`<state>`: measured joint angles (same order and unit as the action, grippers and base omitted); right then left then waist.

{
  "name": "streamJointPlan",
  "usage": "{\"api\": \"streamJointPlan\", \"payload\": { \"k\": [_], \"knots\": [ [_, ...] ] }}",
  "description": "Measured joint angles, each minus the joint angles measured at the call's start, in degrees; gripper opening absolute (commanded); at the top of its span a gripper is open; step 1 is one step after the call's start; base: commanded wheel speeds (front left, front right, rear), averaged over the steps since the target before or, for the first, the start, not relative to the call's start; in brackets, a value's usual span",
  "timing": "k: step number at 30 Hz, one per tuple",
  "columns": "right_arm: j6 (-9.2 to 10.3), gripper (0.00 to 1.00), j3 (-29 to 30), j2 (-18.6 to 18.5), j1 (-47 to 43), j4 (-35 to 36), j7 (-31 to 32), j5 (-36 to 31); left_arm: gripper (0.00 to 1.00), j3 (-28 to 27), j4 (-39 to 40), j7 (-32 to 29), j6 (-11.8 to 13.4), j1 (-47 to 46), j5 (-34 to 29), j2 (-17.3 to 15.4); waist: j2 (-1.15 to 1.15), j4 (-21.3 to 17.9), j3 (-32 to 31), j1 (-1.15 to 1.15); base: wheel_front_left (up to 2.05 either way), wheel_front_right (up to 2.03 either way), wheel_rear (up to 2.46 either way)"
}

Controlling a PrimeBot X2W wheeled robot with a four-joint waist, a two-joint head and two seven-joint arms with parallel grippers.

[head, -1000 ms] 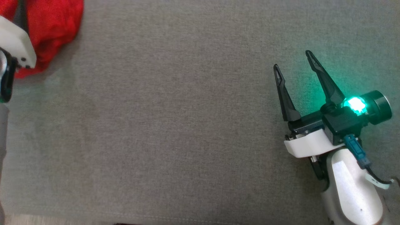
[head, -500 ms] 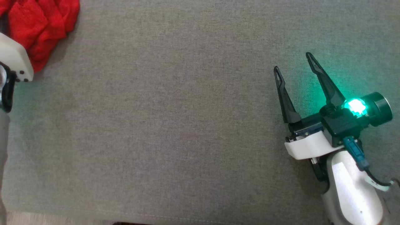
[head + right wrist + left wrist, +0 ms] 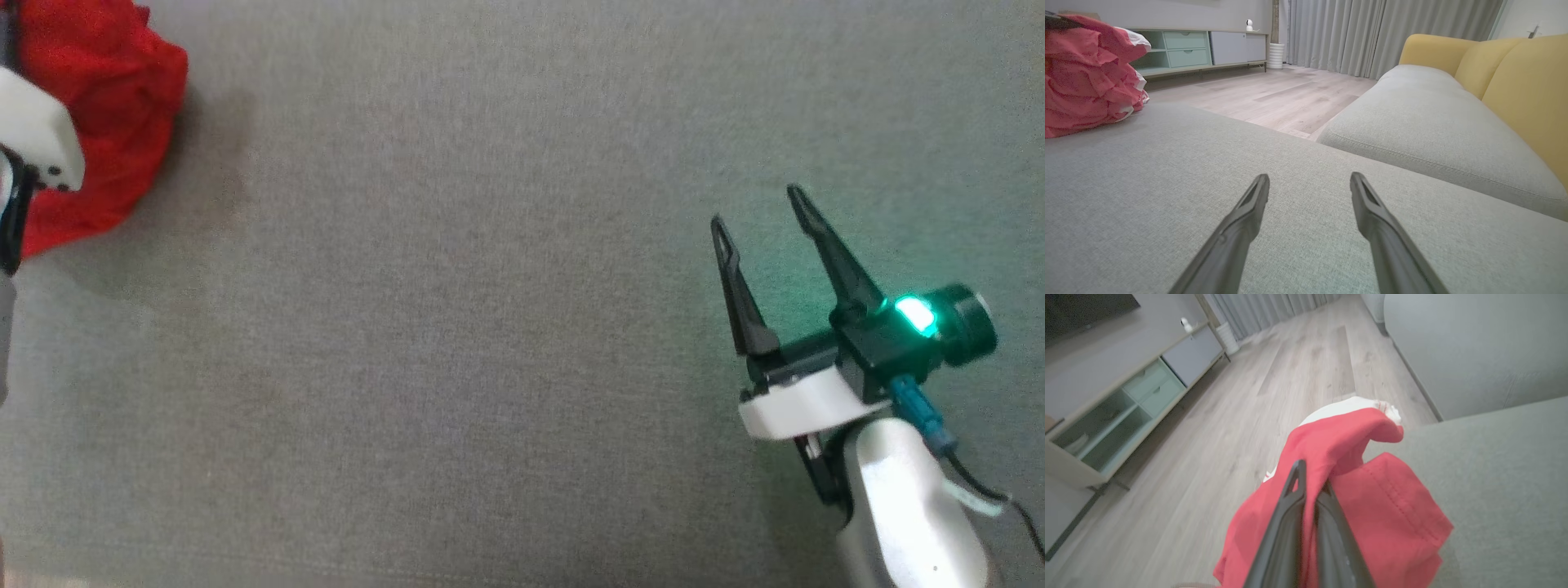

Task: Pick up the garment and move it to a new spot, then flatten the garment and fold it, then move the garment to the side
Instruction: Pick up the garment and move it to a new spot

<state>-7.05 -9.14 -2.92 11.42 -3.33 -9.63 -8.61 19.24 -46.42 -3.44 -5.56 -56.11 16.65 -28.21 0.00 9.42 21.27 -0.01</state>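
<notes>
Left gripper [image 3: 1311,479] clamps the red garment [image 3: 1384,506].

counting now: one garment [image 3: 98,106], upper left of the frame; two tools, left tool [image 3: 1312,477] and right tool [image 3: 756,207]; one yellow sofa [image 3: 1515,73]; one cabinet [image 3: 1208,49].

Red garment [image 3: 106,106] cropped by the head view's top-left corner, one left claw [image 3: 1311,479] fingertip buried in its folds.
</notes>
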Motion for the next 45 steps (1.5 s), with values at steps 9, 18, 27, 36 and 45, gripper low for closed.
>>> {"api": "streamJointPlan", "payload": {
  "k": [9,18,27,36,45],
  "knots": [
    [0.00,1.00,0.6,0.0,-4.2,-4.2,-2.1,4.3,0.00,6.2,8.9,-1.7,-1.5,-0.3,-0.1,1.0,0.00,-1.9,-9.6,-0.01,0.00,0.00,0.00],
    [0.00,1.00,1.5,0.1,-7.4,-6.4,-3.3,7.5,0.00,11.3,21.6,-3.6,-1.6,1.3,6.2,10.1,0.00,-9.0,-16.1,-0.01,0.00,0.00,0.00],
    [0.00,1.00,3.7,0.1,-7.5,-7.0,-4.1,8.2,0.00,13.2,27.6,0.7,2.8,10.4,12.6,23.7,0.00,-14.6,-15.7,0.00,0.00,0.00,0.00],
    [0.00,1.00,3.8,0.1,-6.7,-6.9,-4.5,8.6,0.00,14.6,13.6,9.2,5.6,24.7,13.9,23.5,0.00,-16.5,-10.2,0.02,0.00,0.00,0.00],
    [0.00,1.00,4.6,0.2,-5.0,-7.0,-4.6,8.0,0.90,12.4,6.3,15.9,6.6,24.9,13.6,20.8,0.00,-15.2,-8.0,0.02,0.00,0.00,0.00]
  ]
}}
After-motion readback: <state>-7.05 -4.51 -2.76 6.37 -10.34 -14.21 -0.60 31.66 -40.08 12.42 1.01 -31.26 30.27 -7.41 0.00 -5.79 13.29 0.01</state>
